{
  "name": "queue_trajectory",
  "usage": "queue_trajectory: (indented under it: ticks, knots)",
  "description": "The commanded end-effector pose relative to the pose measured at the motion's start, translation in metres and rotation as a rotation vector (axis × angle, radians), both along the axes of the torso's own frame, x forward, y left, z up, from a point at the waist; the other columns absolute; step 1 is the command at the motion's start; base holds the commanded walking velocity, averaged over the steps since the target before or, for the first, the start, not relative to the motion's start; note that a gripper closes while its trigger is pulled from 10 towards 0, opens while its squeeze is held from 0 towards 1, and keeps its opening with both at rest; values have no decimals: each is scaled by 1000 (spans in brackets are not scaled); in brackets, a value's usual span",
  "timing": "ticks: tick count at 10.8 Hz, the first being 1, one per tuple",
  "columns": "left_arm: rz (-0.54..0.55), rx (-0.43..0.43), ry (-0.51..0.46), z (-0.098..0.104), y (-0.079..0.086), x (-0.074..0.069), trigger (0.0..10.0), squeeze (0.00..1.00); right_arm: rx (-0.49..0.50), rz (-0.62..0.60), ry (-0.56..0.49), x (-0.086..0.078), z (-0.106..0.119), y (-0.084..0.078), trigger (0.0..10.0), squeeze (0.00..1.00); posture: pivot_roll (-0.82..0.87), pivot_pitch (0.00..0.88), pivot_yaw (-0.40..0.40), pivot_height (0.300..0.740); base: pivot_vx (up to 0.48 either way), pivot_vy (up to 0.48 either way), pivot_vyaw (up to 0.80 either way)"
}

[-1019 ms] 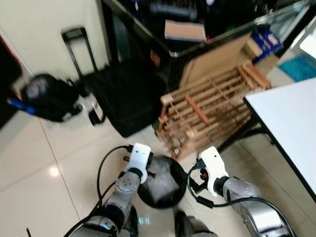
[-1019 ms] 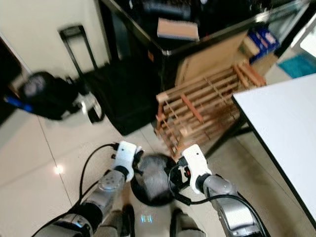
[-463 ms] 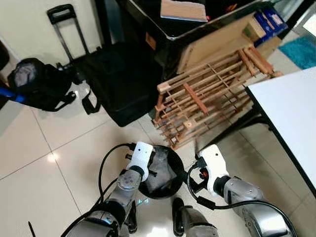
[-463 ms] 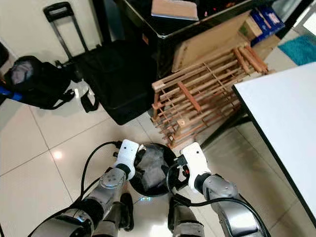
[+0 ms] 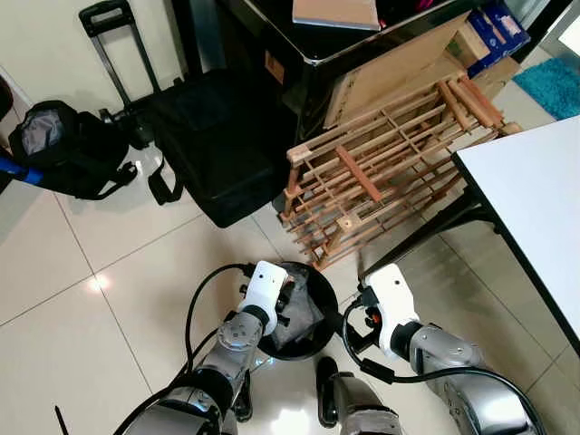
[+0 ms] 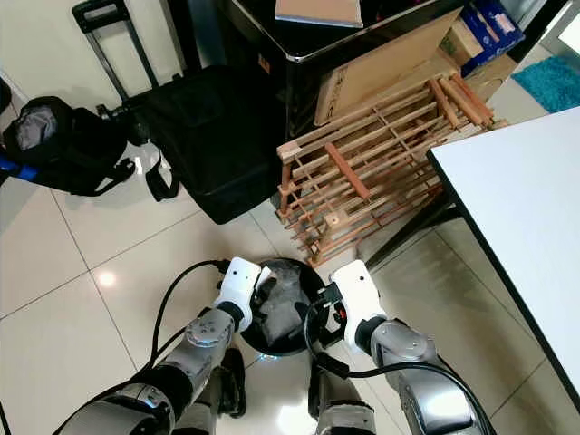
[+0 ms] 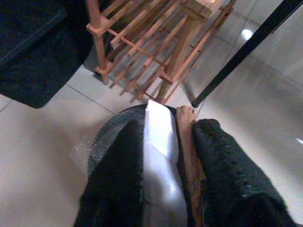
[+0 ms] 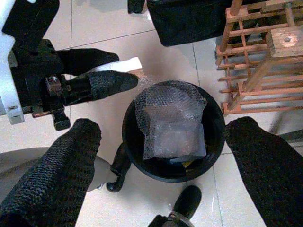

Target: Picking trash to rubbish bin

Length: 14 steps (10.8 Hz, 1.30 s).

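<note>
— Which step is it now?

— I judge it is the dropping step. The left claw [image 8: 102, 75] is clenched on a flat white piece with a thin strip of wood [image 7: 163, 156] against it, and it holds this trash just at the rim of the round black rubbish bin [image 8: 214, 113], which stands on the pale tiled floor [image 5: 82, 290] between the two arms.

— Is the bin empty?

— No, a crumpled sheet of clear bubble wrap [image 8: 171, 124] lies inside already.

— And the right claw [image 8: 161, 161]?

— It is released, its fingers spread wide on both sides of the bin, grasping nothing.

— What does the next move ask for?

— I think the left claw must come a little more over the opening, then release, so the piece falls inside and not on the floor. The slatted wooden rack [image 5: 390, 172] is close behind the bin, so the arm has not much room there.
</note>
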State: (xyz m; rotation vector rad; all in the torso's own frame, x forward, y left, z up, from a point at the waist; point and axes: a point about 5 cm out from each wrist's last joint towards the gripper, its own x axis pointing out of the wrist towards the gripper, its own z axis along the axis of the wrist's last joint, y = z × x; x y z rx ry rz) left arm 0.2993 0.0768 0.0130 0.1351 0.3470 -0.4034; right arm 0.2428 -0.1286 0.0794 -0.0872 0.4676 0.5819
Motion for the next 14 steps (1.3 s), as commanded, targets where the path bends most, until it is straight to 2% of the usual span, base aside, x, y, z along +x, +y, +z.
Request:
queue_trajectory:
  ticks: [1, 3, 4, 6, 8, 9, 11, 12, 13, 14]
  knots:
    - [-12, -29, 61, -11, -4, -11, 10000, 1000, 2, -15, 26, -6, -4, -1, 10000, 0, -151, 377, -46, 740, 0, 0, 0]
    - [-19, -27, 61, -12, -5, -12, 10000, 1000, 2, -16, 30, -8, -4, -1, 10000, 0, -150, 384, -46, 740, 0, 0, 0]
    - [-9, -29, 56, -11, -7, -11, 10000, 0, 4, -15, 31, -8, -4, -1, 10000, 0, -148, 388, -46, 740, 0, 0, 0]
    - [-5, -50, 69, -10, -8, -11, 10000, 0, 6, -14, 29, -8, -3, 0, 10000, 0, -148, 388, -46, 740, 0, 0, 0]
    - [-4, -24, 45, -7, -7, -7, 10000, 0, 7, -16, 26, -6, -3, 0, 10000, 0, -140, 384, -42, 740, 0, 0, 0]
    - [17, -13, 0, -1, -2, -2, 10000, 0, 9, -42, -10, 1, 0, 0, 10000, 0, -129, 368, -32, 740, 0, 0, 0]
    - [143, -24, -181, 26, 17, 17, 10000, 0, 54, -153, -146, 31, 21, -2, 10000, 0, -103, 323, -6, 740, 0, 0, 0]
    - [192, 1, -208, 28, 21, 18, 10000, 0, 65, -171, -179, 37, 27, -2, 10000, 0, -96, 311, -1, 740, 0, 0, 0]
    - [234, 86, -304, 40, 32, 24, 10000, 0, 90, -183, -229, 46, 37, -1, 10000, 0, -82, 282, 8, 740, 0, 0, 0]
    - [261, 97, -440, 69, 36, 31, 10000, 0, 121, -206, -296, 56, 49, 1, 10000, 0, -71, 258, 16, 740, 0, 0, 0]
